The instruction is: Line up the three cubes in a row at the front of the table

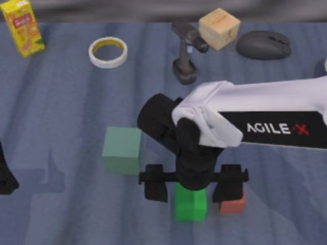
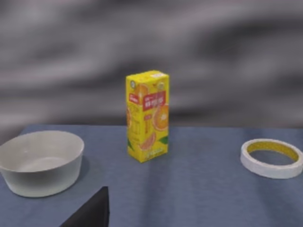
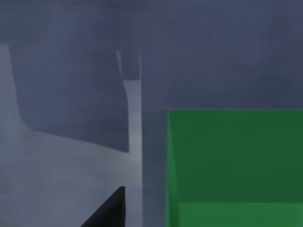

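Blue-grey and faintly striped, the table (image 1: 66, 102) fills the top view. Low in the frame, right of centre, the right gripper (image 1: 190, 190) hangs with its fingers spread wide apart, released, straddling the green cube (image 1: 191, 205) without touching its sides. The small red cube (image 1: 233, 204) sits just right of the green one, partly under the right-hand finger. The larger teal cube (image 1: 122, 149) stands to the left and a little higher in the frame, out of line with the other two. Along the upper edge lie a juice carton (image 1: 23, 26), a roll of tape (image 1: 108, 52), a wooden cube (image 1: 219, 28) and a computer mouse (image 1: 263, 44). The left gripper (image 1: 6, 176) is parked at the left edge; whether it is open I cannot tell.
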`<state>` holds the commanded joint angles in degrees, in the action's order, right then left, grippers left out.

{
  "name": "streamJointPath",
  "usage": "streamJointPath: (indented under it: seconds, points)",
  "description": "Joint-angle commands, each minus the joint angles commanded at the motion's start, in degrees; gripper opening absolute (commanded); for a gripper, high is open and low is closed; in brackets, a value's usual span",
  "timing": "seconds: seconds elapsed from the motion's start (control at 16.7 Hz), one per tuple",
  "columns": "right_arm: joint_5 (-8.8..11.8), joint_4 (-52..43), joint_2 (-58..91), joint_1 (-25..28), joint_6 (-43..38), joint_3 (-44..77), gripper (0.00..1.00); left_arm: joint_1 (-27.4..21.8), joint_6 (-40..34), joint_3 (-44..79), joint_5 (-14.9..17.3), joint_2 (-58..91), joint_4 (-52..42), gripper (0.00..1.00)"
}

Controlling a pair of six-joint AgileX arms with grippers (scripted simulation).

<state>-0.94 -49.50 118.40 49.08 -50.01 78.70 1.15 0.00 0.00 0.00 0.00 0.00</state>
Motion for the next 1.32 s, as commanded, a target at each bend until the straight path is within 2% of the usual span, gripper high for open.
streamJointPath:
  seconds: [0.48,0.9,1.32]
  points:
    - [0.02,-0.99,-0.32,-0.03,-0.1,0.83,1.0,0.0,0.0,0.0,0.0,0.0,0.0,1.0]
    - [0.04,-13.93,-4.94,0.52,-0.04,8.9,1.0,0.0,0.0,0.0,0.0,0.0,0.0,1.0]
    - [-0.41,-13.07,-6.7,-0.44,1.0,7.81,1.0,-0.64,-0.46,1.51,0.11,1.52,-1.09,1.0]
